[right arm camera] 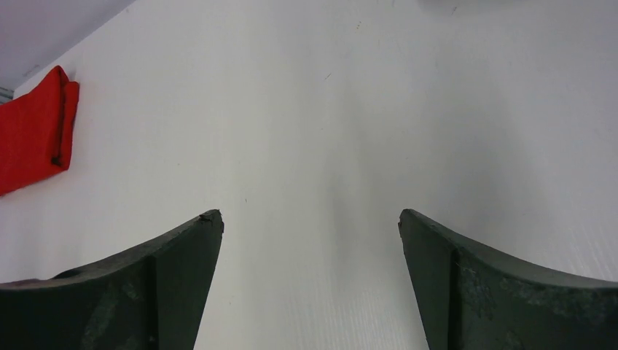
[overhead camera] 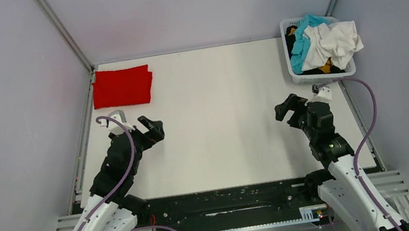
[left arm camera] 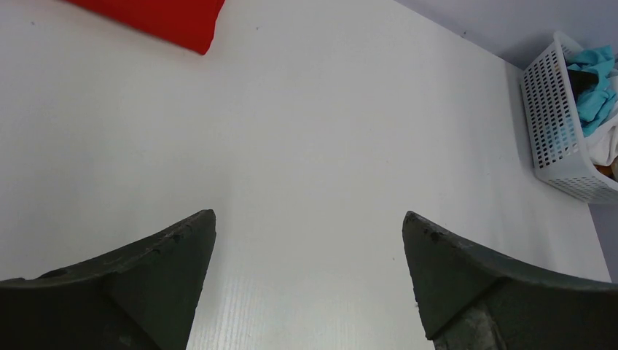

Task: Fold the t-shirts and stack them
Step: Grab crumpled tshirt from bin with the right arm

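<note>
**A:** Where's the red t-shirt (overhead camera: 122, 86)?
**B:** Folded at the desk's (overhead camera: 221, 125) far-left corner, beyond the left fingers (left arm camera: 146, 284), which are spread and empty.
**A:** And the rest?
**B:** Heaped in the basket (overhead camera: 317, 78) far right, white t-shirt (overhead camera: 333, 40) on top, just beyond the right fingers (right arm camera: 495, 292). These are spread too, and are the nearer pair.

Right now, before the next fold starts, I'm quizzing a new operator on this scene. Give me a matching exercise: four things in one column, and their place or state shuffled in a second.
Column one:
1. red t-shirt
2. white t-shirt
3. teal t-shirt
4. left gripper

Column two:
A. crumpled on top in the basket
B. open, empty, over the table
C. folded, at the far left corner
D. bunched along the basket's left side

Pairs: 1-C, 2-A, 3-D, 4-B.
</note>
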`<state>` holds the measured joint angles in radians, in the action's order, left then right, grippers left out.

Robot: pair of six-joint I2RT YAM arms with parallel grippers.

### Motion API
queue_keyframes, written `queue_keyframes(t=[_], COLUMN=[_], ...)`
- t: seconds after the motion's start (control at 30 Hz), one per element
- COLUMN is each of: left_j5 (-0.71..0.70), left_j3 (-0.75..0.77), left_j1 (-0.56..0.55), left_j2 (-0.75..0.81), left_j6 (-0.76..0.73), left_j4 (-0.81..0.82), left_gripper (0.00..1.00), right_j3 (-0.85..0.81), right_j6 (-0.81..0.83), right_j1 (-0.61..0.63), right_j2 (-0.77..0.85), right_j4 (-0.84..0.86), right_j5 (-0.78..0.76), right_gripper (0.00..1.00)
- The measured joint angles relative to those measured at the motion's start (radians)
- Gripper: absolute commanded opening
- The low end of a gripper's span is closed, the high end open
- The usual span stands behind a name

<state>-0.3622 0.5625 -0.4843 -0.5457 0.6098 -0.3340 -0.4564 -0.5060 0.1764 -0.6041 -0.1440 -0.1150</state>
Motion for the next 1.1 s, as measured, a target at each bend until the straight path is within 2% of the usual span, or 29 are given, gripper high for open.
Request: queue_keyframes(t=[0.17,0.37,0.43,0.7,0.9,1.1], left_j5=[0.0,-0.001,-0.003,-0.012,-0.027,-0.046], left_j3=[0.0,0.0,0.0,0.0,0.0,0.0], left_j1=[0.0,0.0,0.0,0.0,0.0,0.0], left_j2=[-0.006,-0.016,-0.03,-0.043,-0.038,-0.046], left_j6=[0.0,0.0,0.0,0.0,0.0,0.0], left_j4=[-0.001,0.0,-0.001,-0.008,-0.008,-0.009], left_gripper=[0.99,0.99,0.99,0.99,0.99,0.99], right_j3=[-0.032,-0.204,-0.294,-0.761,-1.127,-1.362], right_j6=[0.0,0.004,0.005,0.024,0.067,0.087], right_j1=[0.0,-0.003,-0.031,-0.29,-0.393,-0.452], right_j2=[-0.062,-0.23,-0.328,-0.839,-1.182,-1.444], right_j4=[-0.032,-0.061,-0.069,-0.101,-0.151,-0.157], right_j5=[-0.03,-0.109,-0.123,-0.13,-0.143,-0.148], right_gripper=[0.99,1.0,0.99,0.99,1.0,0.99])
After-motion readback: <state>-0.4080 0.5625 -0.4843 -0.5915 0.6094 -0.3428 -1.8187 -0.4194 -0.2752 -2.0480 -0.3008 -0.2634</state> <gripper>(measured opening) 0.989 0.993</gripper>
